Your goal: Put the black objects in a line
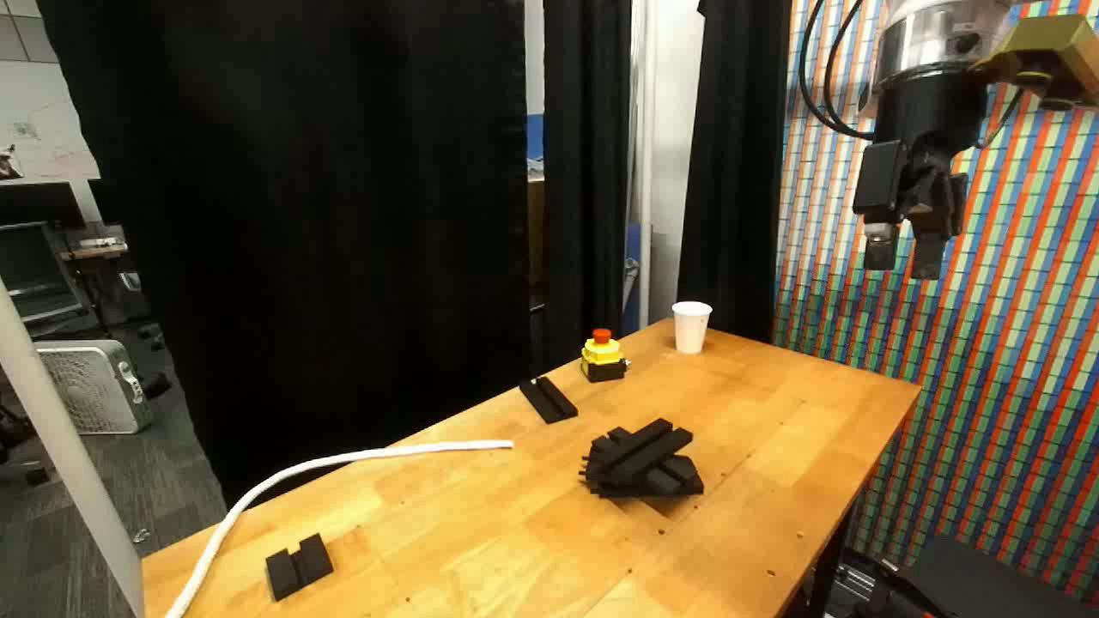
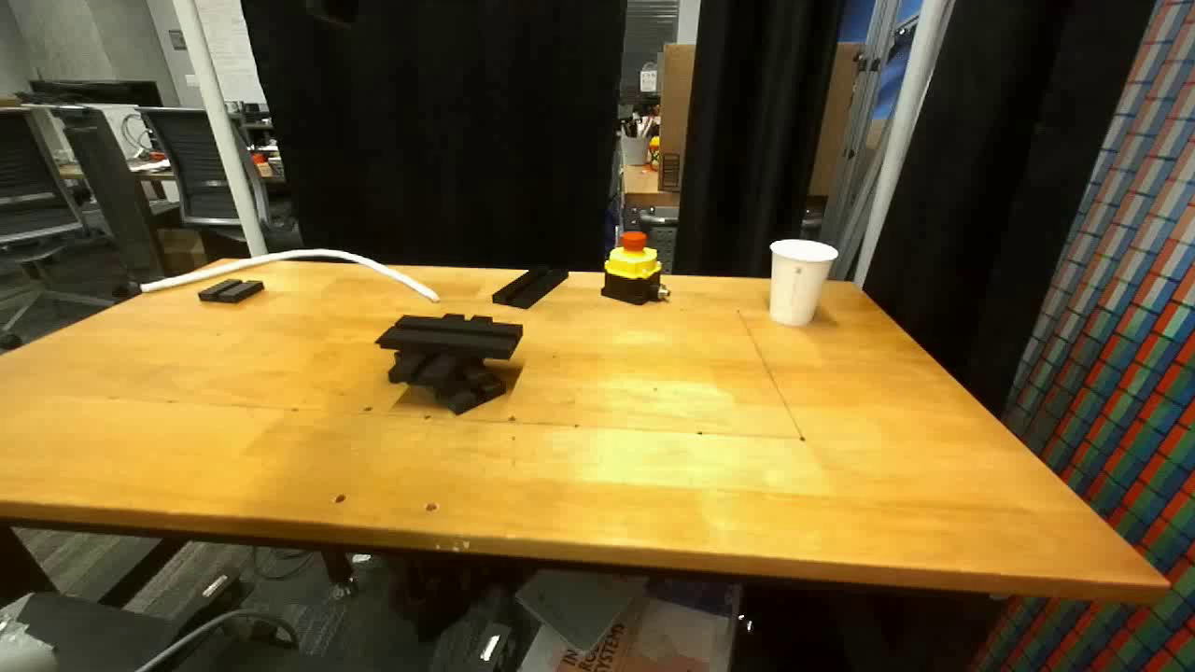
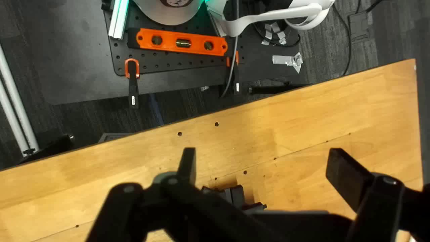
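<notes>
Black rectangular bars [image 2: 448, 359] piled on your wooden table [image 2: 653, 485]
In an exterior view, you have one black bar [image 2: 530, 288] behind, another black bar [image 2: 231, 291] back left, red-and-yellow button [image 2: 633, 269] and white paper cup [image 2: 800, 283] back right.

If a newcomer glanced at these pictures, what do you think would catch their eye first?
Probably the multicoloured backdrop, bright beside a black curtain at the right of both exterior views. Next, on the wooden table, comes the jumbled pile of black bars, with a red-topped yellow button and a white cup farther back.
</notes>
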`<action>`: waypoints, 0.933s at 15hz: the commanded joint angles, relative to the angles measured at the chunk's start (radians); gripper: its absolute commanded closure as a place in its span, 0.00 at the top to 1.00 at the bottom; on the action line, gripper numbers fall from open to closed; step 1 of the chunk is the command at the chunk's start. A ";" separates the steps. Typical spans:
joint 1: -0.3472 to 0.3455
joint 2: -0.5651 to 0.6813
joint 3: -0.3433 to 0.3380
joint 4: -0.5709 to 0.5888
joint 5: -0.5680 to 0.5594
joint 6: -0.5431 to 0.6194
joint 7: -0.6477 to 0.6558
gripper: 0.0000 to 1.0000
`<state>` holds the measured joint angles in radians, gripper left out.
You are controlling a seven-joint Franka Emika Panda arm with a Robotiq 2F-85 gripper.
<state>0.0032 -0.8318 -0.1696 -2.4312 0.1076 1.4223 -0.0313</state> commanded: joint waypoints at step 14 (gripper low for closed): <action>0.002 0.113 0.161 -0.074 0.162 0.272 0.106 1.00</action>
<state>-0.0002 -0.7833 -0.0761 -2.4900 0.1890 1.5760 0.0119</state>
